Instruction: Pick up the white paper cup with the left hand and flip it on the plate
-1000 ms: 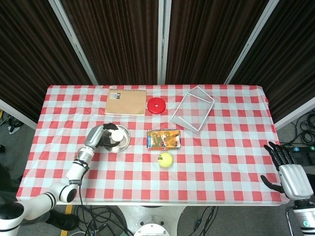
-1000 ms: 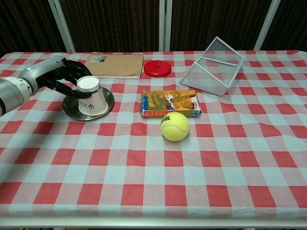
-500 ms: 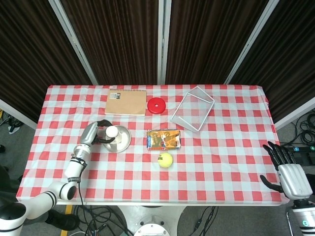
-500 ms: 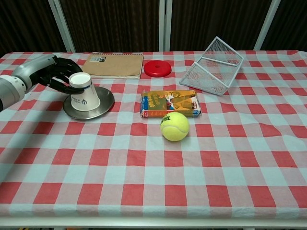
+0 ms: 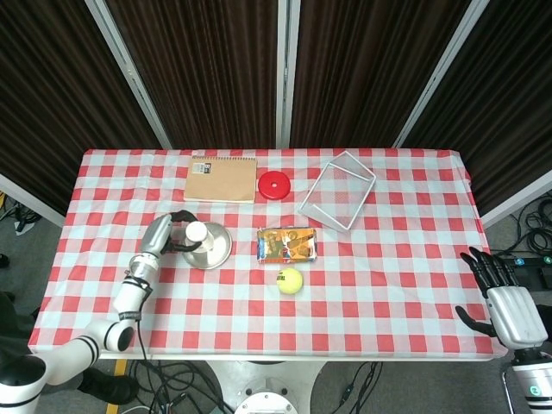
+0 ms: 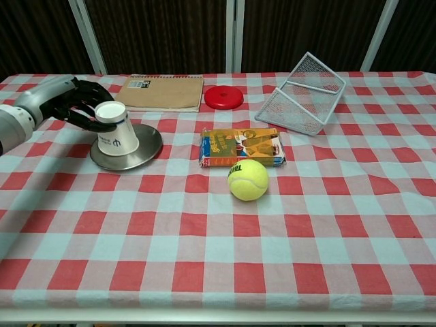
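Observation:
The white paper cup (image 5: pixel 197 232) (image 6: pixel 116 133) stands mouth-down on the left part of the round metal plate (image 5: pixel 217 251) (image 6: pixel 146 146), its base up and leaning slightly left. My left hand (image 5: pixel 163 233) (image 6: pixel 69 102) reaches in from the left and its dark fingers wrap the upper part of the cup. My right hand (image 5: pixel 504 303) hangs off the table's right edge in the head view, fingers apart and holding nothing.
A snack packet (image 6: pixel 240 146) and a tennis ball (image 6: pixel 248 179) lie right of the plate. A brown notebook (image 6: pixel 164 92), a red disc (image 6: pixel 223 97) and a tipped wire basket (image 6: pixel 302 92) line the far side.
My left hand has drawn back to the left, and the upturned cup went with it from the plate's middle to its left part. The right hand has stayed still.

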Available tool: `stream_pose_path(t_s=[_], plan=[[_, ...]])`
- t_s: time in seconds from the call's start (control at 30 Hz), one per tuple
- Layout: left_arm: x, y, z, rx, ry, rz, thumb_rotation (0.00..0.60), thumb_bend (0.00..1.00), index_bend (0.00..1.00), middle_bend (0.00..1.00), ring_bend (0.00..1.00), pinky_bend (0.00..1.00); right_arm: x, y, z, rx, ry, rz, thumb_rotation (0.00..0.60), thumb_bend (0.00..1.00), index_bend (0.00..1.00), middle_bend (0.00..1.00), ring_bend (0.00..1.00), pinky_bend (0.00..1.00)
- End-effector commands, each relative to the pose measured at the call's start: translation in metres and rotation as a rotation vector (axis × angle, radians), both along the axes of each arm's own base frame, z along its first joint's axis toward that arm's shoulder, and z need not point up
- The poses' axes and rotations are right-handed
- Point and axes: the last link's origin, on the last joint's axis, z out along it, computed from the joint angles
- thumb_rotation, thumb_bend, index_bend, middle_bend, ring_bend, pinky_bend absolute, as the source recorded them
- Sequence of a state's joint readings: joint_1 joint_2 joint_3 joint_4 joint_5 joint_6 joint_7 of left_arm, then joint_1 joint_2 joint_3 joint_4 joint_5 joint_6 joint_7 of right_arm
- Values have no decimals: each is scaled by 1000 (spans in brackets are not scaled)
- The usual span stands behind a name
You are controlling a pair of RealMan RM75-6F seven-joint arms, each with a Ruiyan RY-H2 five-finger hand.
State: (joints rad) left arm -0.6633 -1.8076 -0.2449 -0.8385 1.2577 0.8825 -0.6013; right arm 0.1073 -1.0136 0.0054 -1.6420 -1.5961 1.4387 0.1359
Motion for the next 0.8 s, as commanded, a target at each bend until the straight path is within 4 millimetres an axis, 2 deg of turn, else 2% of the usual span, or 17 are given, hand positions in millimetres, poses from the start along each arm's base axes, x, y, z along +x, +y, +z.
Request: stream_pose_path(t_s=[0.03,0.27,0.43,0.6,0.8], plan=[[0,-2,1,-5,-33,10,600,265,492,457,302,274,0,0,-1,2,-1,1,600,171,0,14,0,0],[20,-21,-6,-66,-37,-105,600,265,492,453,303,273,1,0,-1,4,0,4,600,171,0,14,0,0],[16,-15,-6,-48,5,-91,600,265,491,452,302,272,1,-1,0,-1,2,4,600,171,0,13,0,0],[0,1,15,86,-13,1,600,265,492,452,302,272,1,0,1,-4,0,2,600,171,0,13,0,0],[-8,3,39,112,-85,39,600,266,491,446,288,255,2,0,0,-2,-3,11,600,171,0,14,0,0]])
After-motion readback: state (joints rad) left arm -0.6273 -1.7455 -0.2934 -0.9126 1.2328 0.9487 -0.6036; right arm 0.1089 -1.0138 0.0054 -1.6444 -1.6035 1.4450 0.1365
